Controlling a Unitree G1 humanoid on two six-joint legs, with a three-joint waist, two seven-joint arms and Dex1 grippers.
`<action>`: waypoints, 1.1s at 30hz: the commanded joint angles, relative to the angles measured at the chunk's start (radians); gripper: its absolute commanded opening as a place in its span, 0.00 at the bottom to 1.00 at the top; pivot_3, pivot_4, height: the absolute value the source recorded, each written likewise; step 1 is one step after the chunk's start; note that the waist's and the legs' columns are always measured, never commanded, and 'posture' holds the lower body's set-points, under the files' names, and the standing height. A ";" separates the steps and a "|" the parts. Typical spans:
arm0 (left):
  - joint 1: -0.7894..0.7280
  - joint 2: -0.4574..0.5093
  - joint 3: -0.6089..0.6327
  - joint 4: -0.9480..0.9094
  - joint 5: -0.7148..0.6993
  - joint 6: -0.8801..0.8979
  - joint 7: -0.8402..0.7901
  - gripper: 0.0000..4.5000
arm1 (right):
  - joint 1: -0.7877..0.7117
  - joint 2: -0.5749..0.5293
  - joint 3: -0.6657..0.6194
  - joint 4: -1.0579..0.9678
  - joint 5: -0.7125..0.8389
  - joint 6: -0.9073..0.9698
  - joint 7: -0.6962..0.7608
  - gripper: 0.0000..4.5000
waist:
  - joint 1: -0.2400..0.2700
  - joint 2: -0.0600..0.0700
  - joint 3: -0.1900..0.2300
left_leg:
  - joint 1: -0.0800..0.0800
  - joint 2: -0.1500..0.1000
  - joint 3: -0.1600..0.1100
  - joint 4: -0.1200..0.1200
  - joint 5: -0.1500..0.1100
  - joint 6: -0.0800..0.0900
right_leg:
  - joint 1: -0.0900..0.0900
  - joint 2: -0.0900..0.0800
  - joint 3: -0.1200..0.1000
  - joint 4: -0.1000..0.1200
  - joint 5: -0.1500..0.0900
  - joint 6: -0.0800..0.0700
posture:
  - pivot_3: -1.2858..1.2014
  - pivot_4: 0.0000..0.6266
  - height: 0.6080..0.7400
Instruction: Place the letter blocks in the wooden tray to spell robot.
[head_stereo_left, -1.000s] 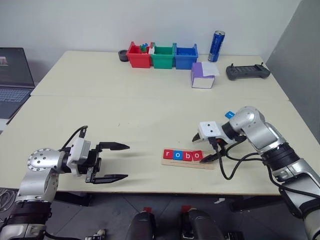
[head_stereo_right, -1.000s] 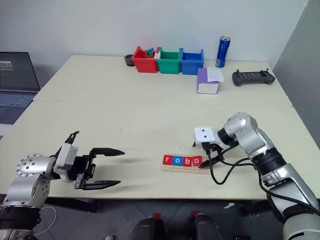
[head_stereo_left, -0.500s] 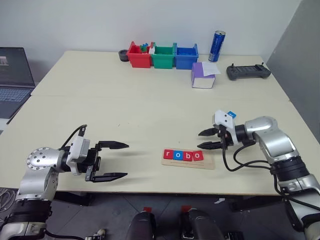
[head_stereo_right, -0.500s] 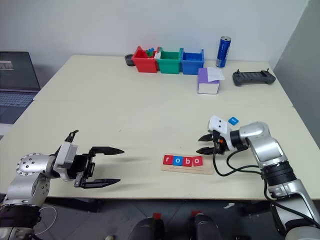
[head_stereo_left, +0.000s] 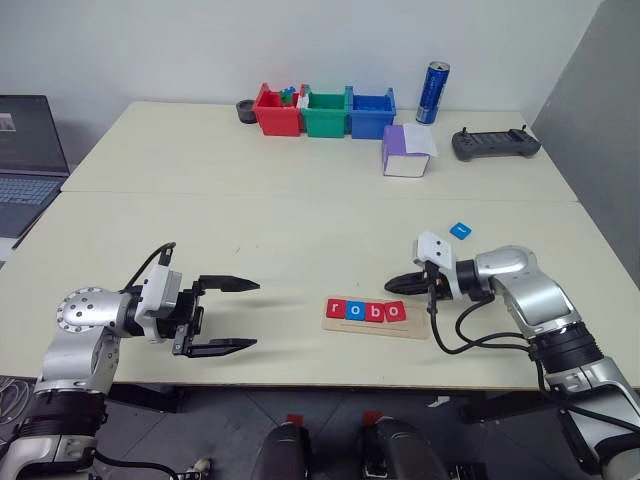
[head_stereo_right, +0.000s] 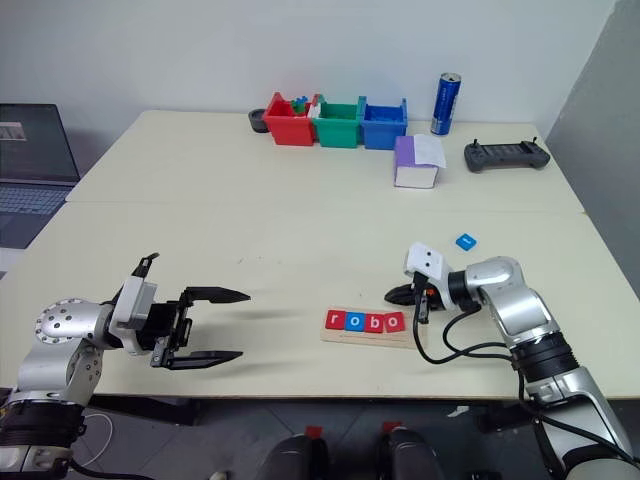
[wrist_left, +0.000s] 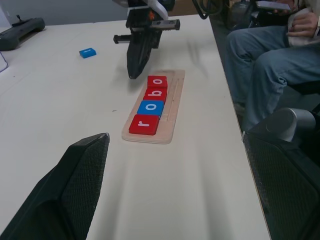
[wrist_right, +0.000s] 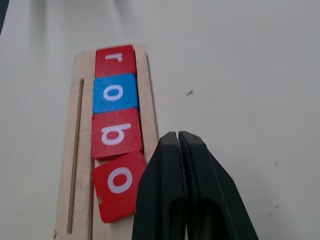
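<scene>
While four flat square letter blocks (wrist_right: 116, 131) are seated in the wooden tray (head_stereo_left: 375, 324), a long pale slab with rounded corners and a thin groove along one side, the row is seen to read r, o, b, o in white lowercase on glossy red, blue, red, red faces. The last red o block (wrist_right: 118, 185) is set slightly askew, just beside the clenched fingers (wrist_right: 170, 200) of the right gripper (head_stereo_left: 403, 277), whose smooth black tapered tips are pressed together with nothing between them and are pointed down at the counter (head_stereo_left: 300, 230) next to the tray's end. A fifth tile, blue (head_stereo_left: 460, 230), is found lying flat on the matte cream counter beyond the right gripper, well apart from the tray. The left gripper (head_stereo_left: 228, 316) is held level above the counter, well to the other side of the tray, its two long black fingers (wrist_left: 70, 195), textured with a fine mesh pattern on the inner pads, spread wide and released, nothing grasped.
</scene>
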 joint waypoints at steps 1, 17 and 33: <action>-0.006 0.004 0.014 -0.017 0.000 0.000 -0.006 1.00 | 0.005 -0.015 -0.001 -0.031 0.008 -0.009 0.008 0.02 | -0.001 0.000 0.000 | 0.000 0.000 0.000 0.000 0.000 0.000 | 0.000 0.000 0.000 0.000 0.000 0.000 | 0.52 0.24 1.00; 0.004 0.007 0.018 -0.017 0.000 -0.003 -0.007 1.00 | 0.027 -0.032 -0.051 -0.134 0.036 0.046 -0.035 0.02 | 0.000 0.000 0.000 | 0.000 0.000 0.000 0.000 0.000 0.000 | 0.000 0.000 0.000 0.000 0.000 0.000 | 0.52 0.24 1.00; -0.013 0.009 0.007 -0.004 0.000 -0.002 -0.007 1.00 | 0.117 -0.150 -0.032 -0.177 0.073 0.009 0.073 0.02 | 0.001 0.000 0.000 | 0.000 0.000 0.000 0.000 0.000 0.000 | 0.000 0.000 0.000 0.000 0.000 0.000 | 0.52 0.24 1.00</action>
